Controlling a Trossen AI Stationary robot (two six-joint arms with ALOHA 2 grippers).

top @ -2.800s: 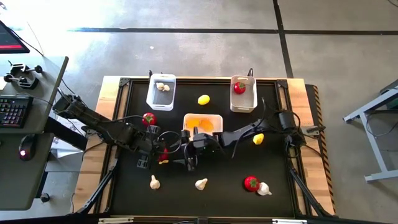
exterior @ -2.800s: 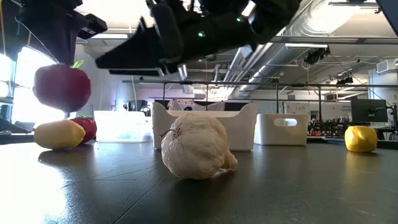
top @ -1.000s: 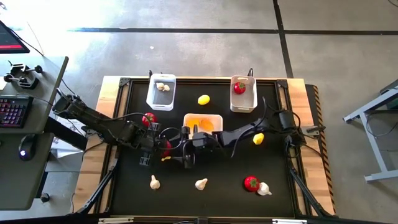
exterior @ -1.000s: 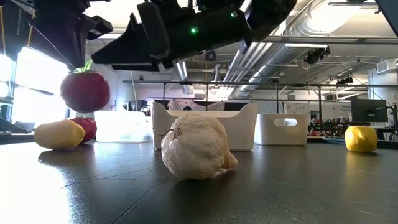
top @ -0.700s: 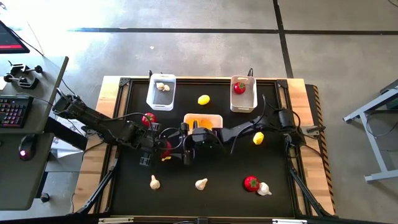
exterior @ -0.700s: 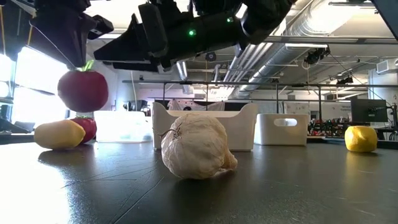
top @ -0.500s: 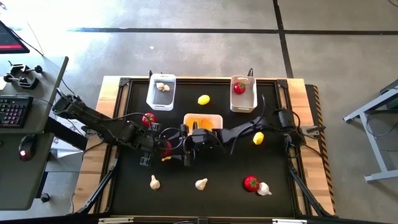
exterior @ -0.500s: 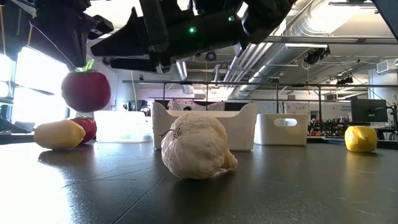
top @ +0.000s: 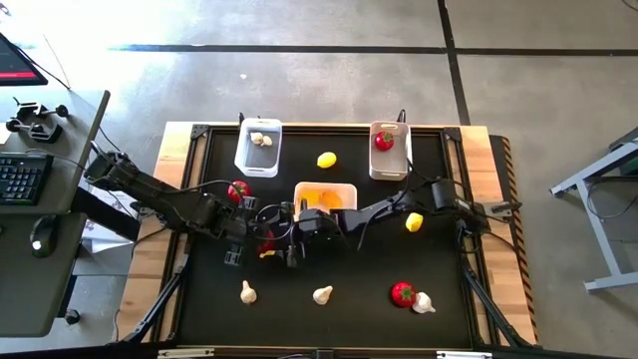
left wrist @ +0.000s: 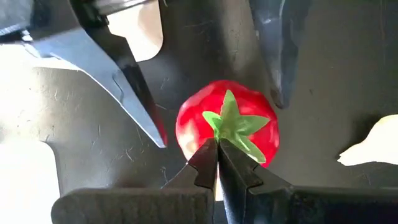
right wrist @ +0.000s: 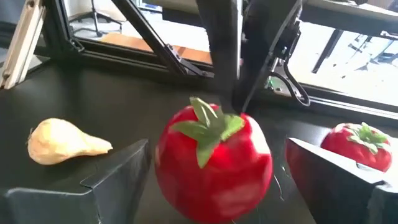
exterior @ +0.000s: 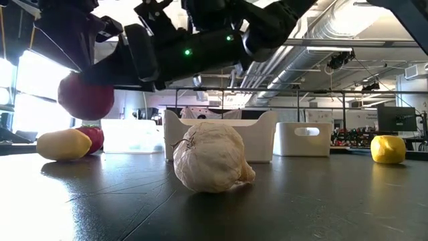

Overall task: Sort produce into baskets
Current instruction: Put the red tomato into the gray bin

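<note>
My left gripper (top: 261, 237) is shut on a red tomato (left wrist: 227, 127) with a green top and holds it above the black table mat; the tomato also shows in the low view (exterior: 85, 97). My right gripper (right wrist: 217, 149) is open. Its two fingers (right wrist: 118, 180) stand level on either side of the tomato (right wrist: 214, 163) with small gaps. Three white baskets stand at the far side. The left narrow one (top: 245, 160) holds garlic, the right narrow one (top: 390, 170) holds a tomato, and the wider middle one (top: 344, 186) holds yellow pieces. My left gripper pinches the tomato's green top (left wrist: 231, 127) between its two fingertips (left wrist: 205, 163). The fingers come from above and point down. The tomato hangs upright below them, lifted clear of the table.
Loose on the mat are a tomato (top: 238, 189), lemons (top: 326, 160) (top: 414, 221), a yellow piece (top: 263, 255) below the grippers, garlic bulbs (top: 247, 292) (top: 322, 294) (top: 424, 303) and a tomato (top: 402, 293). The garlic (exterior: 212, 157) stands near the low camera.
My right gripper has gone toward the table's left edge, up to the hanging tomato, and its open fingers now stand on either side of it. My left gripper has kept the tomato lifted in about the same place.
</note>
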